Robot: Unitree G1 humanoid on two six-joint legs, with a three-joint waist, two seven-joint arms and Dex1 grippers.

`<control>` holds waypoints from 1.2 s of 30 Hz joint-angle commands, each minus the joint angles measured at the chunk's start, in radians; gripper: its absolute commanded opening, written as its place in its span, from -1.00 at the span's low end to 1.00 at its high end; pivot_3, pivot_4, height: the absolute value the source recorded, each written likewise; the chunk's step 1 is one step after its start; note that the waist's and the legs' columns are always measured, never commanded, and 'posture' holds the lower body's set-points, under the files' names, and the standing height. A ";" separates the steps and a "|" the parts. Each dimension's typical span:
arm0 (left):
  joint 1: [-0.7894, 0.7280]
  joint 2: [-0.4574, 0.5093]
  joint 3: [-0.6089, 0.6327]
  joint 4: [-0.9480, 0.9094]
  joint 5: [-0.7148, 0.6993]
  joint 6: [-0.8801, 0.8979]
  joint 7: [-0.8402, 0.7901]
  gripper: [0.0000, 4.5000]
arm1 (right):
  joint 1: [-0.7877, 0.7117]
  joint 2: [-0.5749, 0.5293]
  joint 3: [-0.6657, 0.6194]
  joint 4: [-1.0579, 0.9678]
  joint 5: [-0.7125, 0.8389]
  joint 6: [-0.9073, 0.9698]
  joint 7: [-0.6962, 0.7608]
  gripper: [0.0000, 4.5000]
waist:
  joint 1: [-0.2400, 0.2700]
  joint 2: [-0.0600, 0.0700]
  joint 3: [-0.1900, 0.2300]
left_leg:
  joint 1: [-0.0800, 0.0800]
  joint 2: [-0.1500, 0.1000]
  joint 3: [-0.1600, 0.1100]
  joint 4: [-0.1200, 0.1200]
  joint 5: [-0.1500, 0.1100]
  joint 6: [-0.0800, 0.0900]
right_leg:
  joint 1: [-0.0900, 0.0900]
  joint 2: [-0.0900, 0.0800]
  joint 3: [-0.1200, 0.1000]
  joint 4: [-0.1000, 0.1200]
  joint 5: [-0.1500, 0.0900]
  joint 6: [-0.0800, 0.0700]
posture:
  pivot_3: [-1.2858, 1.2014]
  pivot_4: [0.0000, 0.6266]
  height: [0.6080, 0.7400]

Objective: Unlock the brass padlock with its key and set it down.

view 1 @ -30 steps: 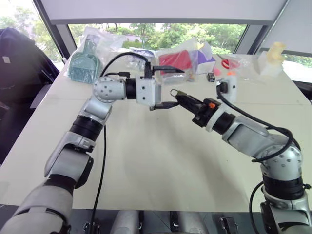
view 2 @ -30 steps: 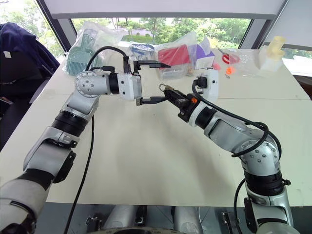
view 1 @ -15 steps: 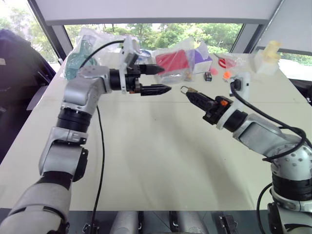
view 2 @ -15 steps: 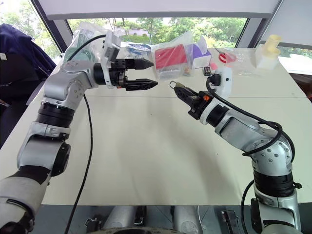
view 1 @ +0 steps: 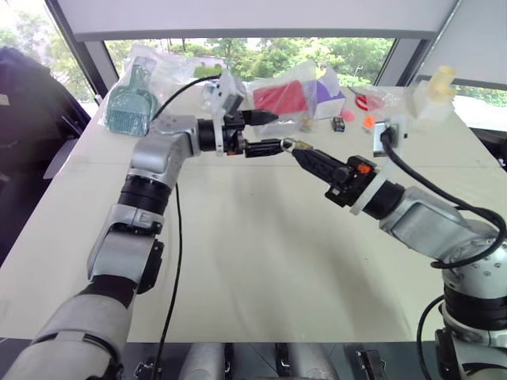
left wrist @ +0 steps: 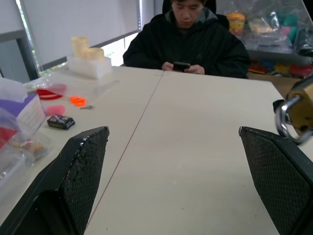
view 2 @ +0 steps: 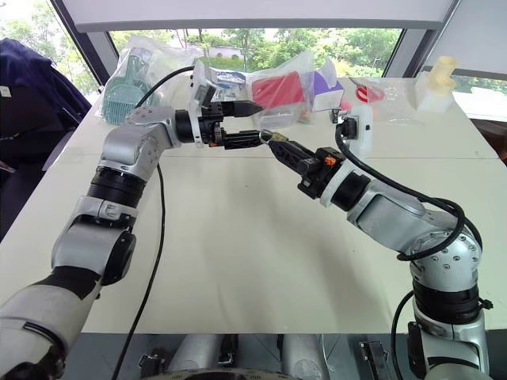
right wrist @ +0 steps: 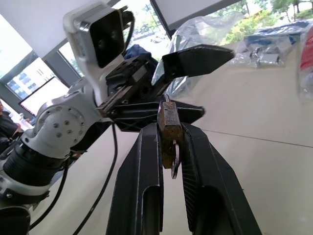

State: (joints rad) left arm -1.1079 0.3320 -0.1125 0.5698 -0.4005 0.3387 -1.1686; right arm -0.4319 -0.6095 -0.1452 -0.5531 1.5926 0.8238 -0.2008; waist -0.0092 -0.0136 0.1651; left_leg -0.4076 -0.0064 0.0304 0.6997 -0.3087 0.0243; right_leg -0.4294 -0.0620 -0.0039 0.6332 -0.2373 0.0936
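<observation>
The right gripper (right wrist: 171, 147) is clenched on the brass padlock (right wrist: 169, 128), held upright between its two black fingers above the table (view 1: 261, 261), shackle pointing toward the other arm. A thin silvery piece, perhaps the key (right wrist: 175, 164), hangs below the lock body between the fingers. The left gripper (view 1: 265, 133) stands released, its jaws spread wide, one finger just beside the padlock. Behind them lie plastic bags (view 1: 289, 99) and a small black-and-red item (view 1: 338, 123); a person (left wrist: 188, 41) sits across the table.
</observation>
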 commanded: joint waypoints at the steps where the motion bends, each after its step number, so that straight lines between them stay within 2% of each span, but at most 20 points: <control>1: -0.029 0.001 0.025 -0.010 0.011 -0.026 -0.015 0.96 | 0.011 -0.004 -0.008 -0.048 0.018 -0.026 -0.007 -0.99 | 0.000 0.000 0.000 | 0.000 0.000 0.000 0.000 0.000 0.000 | 0.000 0.000 0.000 0.000 0.000 0.000 | 0.03 -0.52 1.00; 6: -0.005 0.047 0.005 -0.003 0.053 -0.038 -0.073 0.96 | 0.021 -0.006 -0.030 -0.011 -0.013 -0.046 -0.024 -0.99 | -0.002 0.000 0.000 | 0.000 0.000 0.000 0.000 0.000 0.000 | 0.000 0.000 0.000 0.000 0.000 0.000 | 0.03 -0.52 1.00; 11: 0.030 0.098 0.011 -0.080 0.023 0.058 -0.147 0.96 | 0.006 -0.010 -0.035 0.013 -0.029 -0.054 -0.025 -0.99 | -0.002 0.000 0.000 | 0.000 0.000 0.000 0.000 0.000 0.000 | 0.000 0.000 0.000 0.000 0.000 0.000 | 0.03 -0.52 1.00; 26: -0.007 0.032 0.065 -0.141 -0.034 0.157 -0.070 0.96 | -0.019 0.015 0.019 -0.001 -0.051 -0.041 -0.021 -0.99 | -0.001 0.000 0.000 | 0.000 0.000 0.000 0.000 0.000 0.000 | -0.001 -0.001 0.000 0.000 0.000 0.000 | 0.03 -0.52 1.00; 36: 0.001 0.020 0.037 -0.122 0.010 0.094 -0.076 0.96 | -0.015 0.026 0.041 -0.045 -0.007 -0.044 -0.021 -0.99 | 0.000 0.000 0.000 | 0.000 0.000 0.000 0.000 0.000 0.000 | -0.001 -0.001 0.000 0.000 0.000 0.000 | 0.03 -0.52 1.00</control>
State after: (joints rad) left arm -1.0970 0.3512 -0.0664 0.4688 -0.4028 0.4609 -1.2389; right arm -0.4339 -0.5885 -0.1018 -0.5452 1.5541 0.7928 -0.2302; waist -0.0090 -0.0136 0.1651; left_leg -0.4080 -0.0068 0.0303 0.6994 -0.3087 0.0243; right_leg -0.4300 -0.0627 -0.0038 0.6330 -0.2373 0.0935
